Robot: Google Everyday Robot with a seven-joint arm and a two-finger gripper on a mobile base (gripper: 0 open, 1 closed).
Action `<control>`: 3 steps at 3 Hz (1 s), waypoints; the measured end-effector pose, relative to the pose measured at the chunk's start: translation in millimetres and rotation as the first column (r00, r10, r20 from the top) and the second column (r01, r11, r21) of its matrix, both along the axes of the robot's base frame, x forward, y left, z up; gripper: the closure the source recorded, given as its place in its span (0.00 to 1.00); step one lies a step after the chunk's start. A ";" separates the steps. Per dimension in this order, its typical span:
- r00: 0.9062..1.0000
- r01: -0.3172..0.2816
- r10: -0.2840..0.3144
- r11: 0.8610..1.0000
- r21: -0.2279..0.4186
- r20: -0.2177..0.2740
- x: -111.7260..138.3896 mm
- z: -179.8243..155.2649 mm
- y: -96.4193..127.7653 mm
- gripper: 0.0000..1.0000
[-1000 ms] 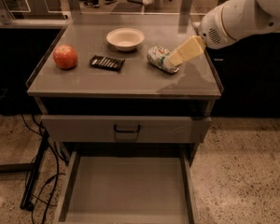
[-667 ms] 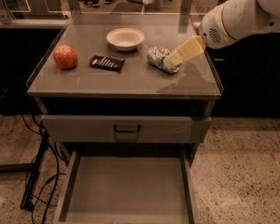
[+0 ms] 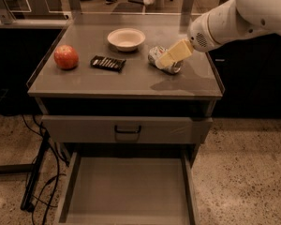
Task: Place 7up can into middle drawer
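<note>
The 7up can (image 3: 158, 57) is a dented silvery can with green print. It lies on its side on the cabinet top (image 3: 131, 78), right of centre. My gripper (image 3: 172, 56) comes in from the right on a white arm and sits over the can's right half, hiding part of it. The middle drawer (image 3: 126, 186) is pulled out below, a wide grey tray with a flat bare floor and low side walls.
A red apple (image 3: 66, 56) sits at the left of the top, a black flat packet (image 3: 108, 63) beside it, and a white bowl (image 3: 126, 38) at the back. A grey drawer front with a black loop handle (image 3: 127, 130) is above the open drawer. Cables (image 3: 37, 182) lie on the floor at left.
</note>
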State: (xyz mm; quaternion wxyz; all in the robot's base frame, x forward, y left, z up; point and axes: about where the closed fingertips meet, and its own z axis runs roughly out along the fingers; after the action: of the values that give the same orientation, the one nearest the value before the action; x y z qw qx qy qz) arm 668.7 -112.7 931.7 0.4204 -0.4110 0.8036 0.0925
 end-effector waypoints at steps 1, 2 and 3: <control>1.000 -0.007 0.007 1.000 0.026 -0.016 20.5 -21.1 15.8 0.00; 1.000 -0.002 0.003 1.000 0.031 -0.023 38.7 -42.7 27.4 0.00; 1.000 -0.001 0.002 1.000 0.030 -0.029 48.4 -58.5 33.1 0.00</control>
State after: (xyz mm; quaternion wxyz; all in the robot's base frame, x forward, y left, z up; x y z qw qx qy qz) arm 717.1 -79.6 873.2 0.4146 -0.4040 0.8078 0.1110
